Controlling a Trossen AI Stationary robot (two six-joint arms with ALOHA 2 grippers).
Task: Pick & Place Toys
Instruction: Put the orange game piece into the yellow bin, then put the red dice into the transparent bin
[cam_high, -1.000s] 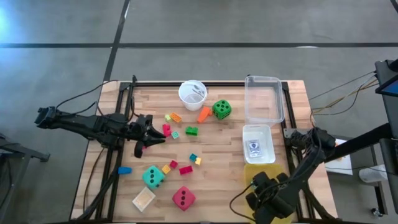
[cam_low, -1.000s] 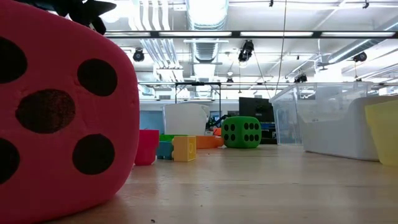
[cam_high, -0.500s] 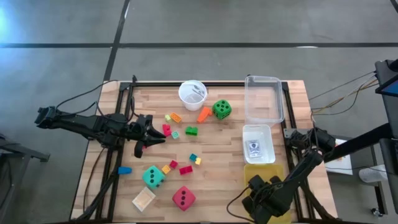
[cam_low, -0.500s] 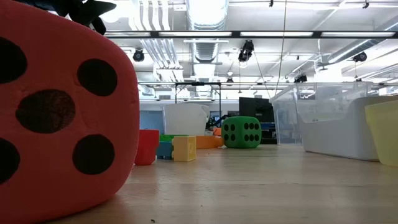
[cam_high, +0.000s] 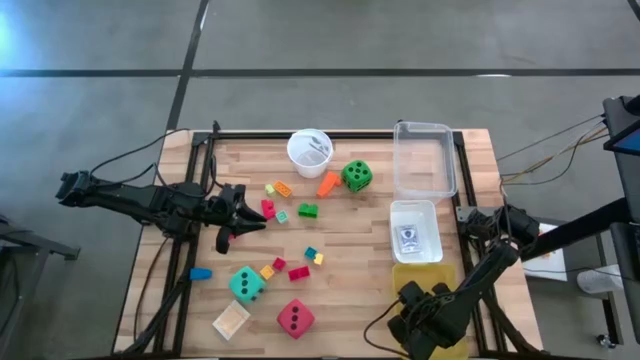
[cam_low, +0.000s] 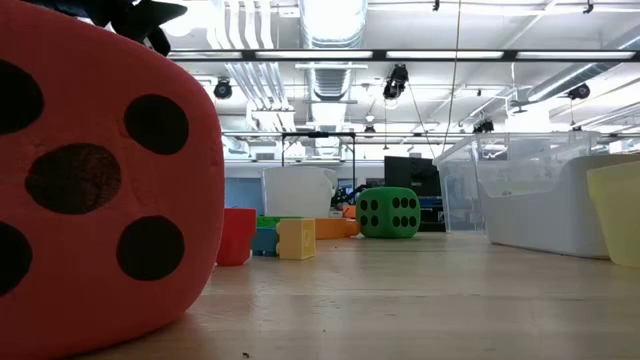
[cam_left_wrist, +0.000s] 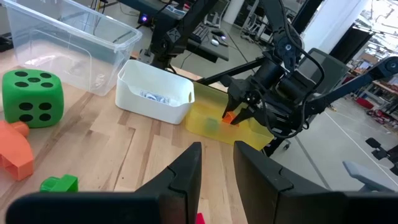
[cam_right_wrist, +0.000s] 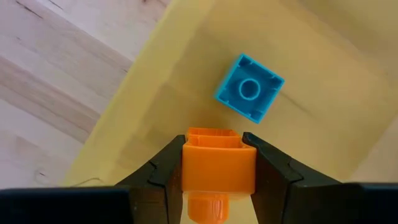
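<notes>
The right pincer (cam_right_wrist: 217, 163), pinching an orange block (cam_right_wrist: 218, 168), is now hanging over the yellow bin (cam_right_wrist: 186, 81), probably nearing release. The left pincer (cam_left_wrist: 217, 163), partly open, is idling unmoved over the surface (cam_high: 350, 235).

Both arms dark, near black, built of slim jointed links with bulkier housings at the joints. Left arm (cam_high: 150, 203): thin black cables trail from its base over the table's left edge. Right arm (cam_high: 490, 270): black cable loops at its base by the table's right edge. Left pincer (cam_left_wrist: 217, 180) and right pincer (cam_right_wrist: 219, 171): two flat, matte black fingers with rounded edges.
</notes>
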